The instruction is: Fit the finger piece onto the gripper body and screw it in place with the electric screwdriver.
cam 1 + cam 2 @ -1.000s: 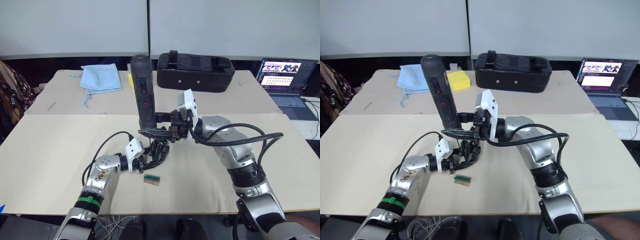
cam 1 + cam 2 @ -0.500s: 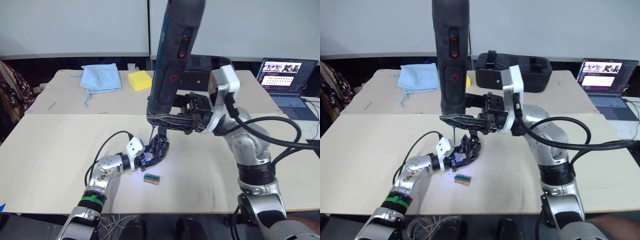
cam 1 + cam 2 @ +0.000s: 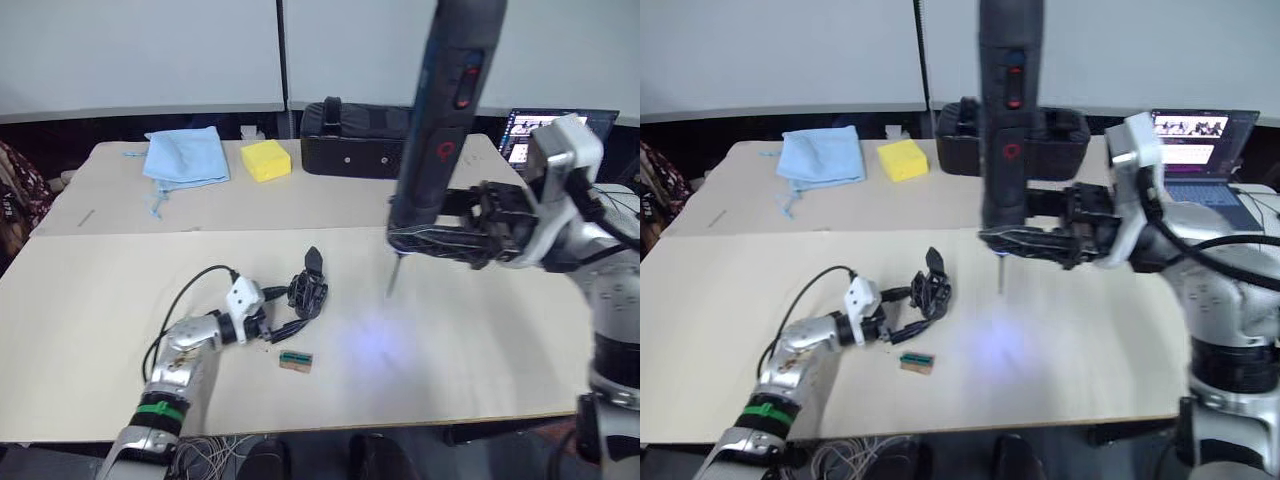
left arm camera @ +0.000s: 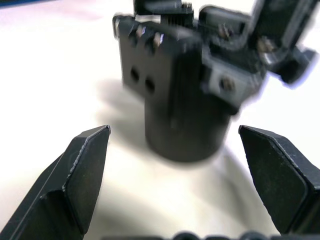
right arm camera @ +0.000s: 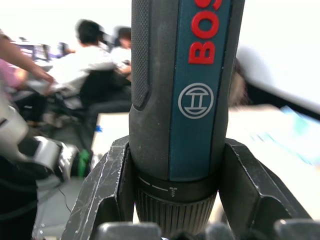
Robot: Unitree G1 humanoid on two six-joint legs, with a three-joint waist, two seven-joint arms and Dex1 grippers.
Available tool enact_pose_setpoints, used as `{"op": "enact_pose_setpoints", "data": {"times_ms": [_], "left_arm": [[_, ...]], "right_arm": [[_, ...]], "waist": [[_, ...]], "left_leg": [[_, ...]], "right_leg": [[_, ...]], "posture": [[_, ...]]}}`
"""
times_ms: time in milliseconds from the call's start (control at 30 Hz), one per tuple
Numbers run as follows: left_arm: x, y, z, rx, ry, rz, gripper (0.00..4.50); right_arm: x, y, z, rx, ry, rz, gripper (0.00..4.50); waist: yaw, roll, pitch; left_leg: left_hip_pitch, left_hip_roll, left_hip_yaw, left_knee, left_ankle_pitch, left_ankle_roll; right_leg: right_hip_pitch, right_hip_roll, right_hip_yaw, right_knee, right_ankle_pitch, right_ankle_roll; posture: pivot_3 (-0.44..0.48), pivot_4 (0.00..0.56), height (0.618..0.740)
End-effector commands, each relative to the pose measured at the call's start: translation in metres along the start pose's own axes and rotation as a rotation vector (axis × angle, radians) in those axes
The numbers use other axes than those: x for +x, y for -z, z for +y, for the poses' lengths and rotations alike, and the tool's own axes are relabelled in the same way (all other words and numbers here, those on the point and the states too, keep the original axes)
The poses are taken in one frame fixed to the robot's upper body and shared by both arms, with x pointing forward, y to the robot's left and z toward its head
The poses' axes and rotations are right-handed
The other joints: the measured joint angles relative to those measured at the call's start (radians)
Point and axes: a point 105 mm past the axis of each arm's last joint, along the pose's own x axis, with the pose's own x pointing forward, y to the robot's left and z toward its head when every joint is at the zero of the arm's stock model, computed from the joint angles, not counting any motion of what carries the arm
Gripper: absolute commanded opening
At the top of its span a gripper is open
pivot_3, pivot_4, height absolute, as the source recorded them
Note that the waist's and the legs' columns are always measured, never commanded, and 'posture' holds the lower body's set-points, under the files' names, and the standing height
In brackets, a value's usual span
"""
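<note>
The wide beige table carries everything here, and the small black gripper body with its round base and silver screws serves as the landmark near the table's middle. Far behind the gripper body, at the table's back edge, lies a long black zipped case, and an open laptop sits to the right of that case. A light blue folded cloth lies far behind and to the left of the gripper body, with a yellow sponge block between the cloth and the case.

The thick black cylindrical electric screwdriver with red markings stands nearly upright in the air, to the right of the gripper body and well apart from it, its thin metal bit pointing down. The right gripper clamps the screwdriver's lower barrel between both fingers.

The left gripper rests low on the table just left of the gripper body, its fingers spread wide, one on each side of the round base without touching it.

A small flat black pointed finger piece stands up from the top of the gripper body. A small green-topped brown block lies on the table just in front of the gripper body.
</note>
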Motion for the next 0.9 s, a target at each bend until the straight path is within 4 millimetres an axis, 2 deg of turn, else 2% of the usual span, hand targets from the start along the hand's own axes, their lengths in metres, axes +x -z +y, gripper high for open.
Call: {"op": "enact_pose_setpoints", "data": {"times_ms": [33,67,133,200,233,300,333,400,500,567,700,767,900], "left_arm": [[-0.043,-0.004,0.002,-0.043,0.008,-0.008,4.37],[-0.055,-0.009,-0.001,-0.033,0.033,-0.02,4.37],[-0.089,-0.023,-0.007,0.002,0.089,-0.037,4.37],[-0.107,-0.034,-0.011,0.019,0.113,-0.051,4.37],[-0.11,-0.036,-0.018,0.03,0.151,-0.035,4.37],[-0.118,-0.039,-0.024,0.055,0.201,-0.006,4.37],[-0.119,-0.042,-0.024,0.077,0.202,-0.002,4.37],[-0.119,-0.046,-0.021,0.104,0.191,-0.002,4.37],[-0.119,-0.05,-0.019,0.121,0.182,-0.004,4.37],[-0.122,-0.051,-0.017,0.115,0.169,0.004,4.37],[-0.13,-0.055,-0.008,0.135,0.105,0.006,4.37],[-0.131,-0.06,-0.002,0.145,0.073,-0.007,4.37],[-0.131,-0.059,-0.003,0.113,0.082,0.013,4.37]], "right_arm": [[-0.034,-0.011,-0.007,0.092,0.09,0.086,1.92],[-0.043,-0.005,-0.009,0.129,0.117,0.152,1.92],[-0.077,0.029,-0.021,0.388,0.313,0.441,1.92],[-0.105,0.051,-0.022,0.55,0.453,0.62,1.92],[-0.111,0.058,-0.023,0.602,0.481,0.654,1.92],[-0.127,0.09,-0.026,0.689,0.539,0.765,1.92],[-0.139,0.109,-0.026,0.705,0.574,0.859,1.92],[-0.154,0.129,-0.027,0.706,0.612,0.976,1.92],[-0.162,0.141,-0.034,0.704,0.642,1.015,1.92],[-0.17,0.155,-0.038,0.704,0.653,1.062,1.92],[-0.188,0.174,-0.045,0.655,0.662,1.165,1.92],[-0.192,0.179,-0.048,0.634,0.647,1.189,1.92],[-0.19,0.181,-0.048,0.638,0.606,1.183,1.92]], "waist": [[-0.002,-0.002,0.004],[-0.001,-0.002,0.005],[0.002,-0.002,0.006],[0.008,-0.002,0.006],[0.011,-0.002,0.006],[0.013,-0.001,0.007],[0.014,0.0,0.007],[0.017,0.0,0.008],[0.02,0.001,0.009],[0.016,0.0,0.009],[0.013,0.0,0.01],[0.012,-0.002,0.01],[0.013,-0.004,0.01]], "left_leg": [[0.0,0.0,0.001,-0.002,0.0,0.0],[0.0,0.001,0.003,-0.005,0.0,0.0],[0.0,0.001,0.005,-0.011,0.0,0.0],[-0.006,0.002,0.009,-0.014,0.0,0.0],[-0.007,0.002,0.009,-0.014,0.0,0.0],[-0.009,0.002,0.01,-0.014,-0.001,-0.001],[-0.009,0.001,0.011,-0.014,-0.002,-0.003],[-0.01,0.0,0.013,-0.014,-0.002,-0.003],[-0.014,-0.001,0.017,-0.013,-0.002,-0.003],[-0.015,-0.004,0.02,-0.013,-0.002,-0.003],[-0.015,-0.004,0.023,-0.012,-0.002,-0.003],[-0.013,-0.004,0.023,-0.011,-0.002,-0.003],[-0.008,-0.004,0.025,-0.006,-0.002,-0.003]], "right_leg": [[-0.001,0.0,0.0,0.0,0.0,-0.001],[-0.003,0.0,0.0,0.0,-0.001,-0.002],[-0.005,0.0,0.0,-0.003,-0.002,-0.004],[-0.016,-0.001,0.002,-0.003,-0.003,-0.007],[-0.017,-0.001,0.001,-0.004,-0.003,-0.007],[-0.018,-0.001,0.001,-0.007,-0.003,-0.007],[-0.017,-0.001,0.002,-0.008,-0.003,-0.006],[-0.018,-0.002,0.004,-0.008,-0.003,-0.003],[-0.023,-0.002,0.007,-0.009,-0.001,0.002],[-0.024,-0.001,0.012,-0.008,0.004,0.01],[-0.024,0.0,0.015,-0.008,0.005,0.012],[-0.023,0.0,0.016,-0.008,0.005,0.012],[-0.017,-0.001,0.017,-0.008,0.004,0.008]], "posture": [[0.0,0.15,0.74],[0.0,0.15,0.74],[0.0,0.15,0.74],[0.0,0.15,0.74],[0.0,0.15,0.74],[0.0,0.15,0.74],[0.0,0.15,0.74],[0.0,0.15,0.74],[0.0,0.15,0.74],[0.0,0.15,0.74],[0.0,0.15,0.74],[0.0,0.15,0.74],[0.0,0.15,0.74]]}}
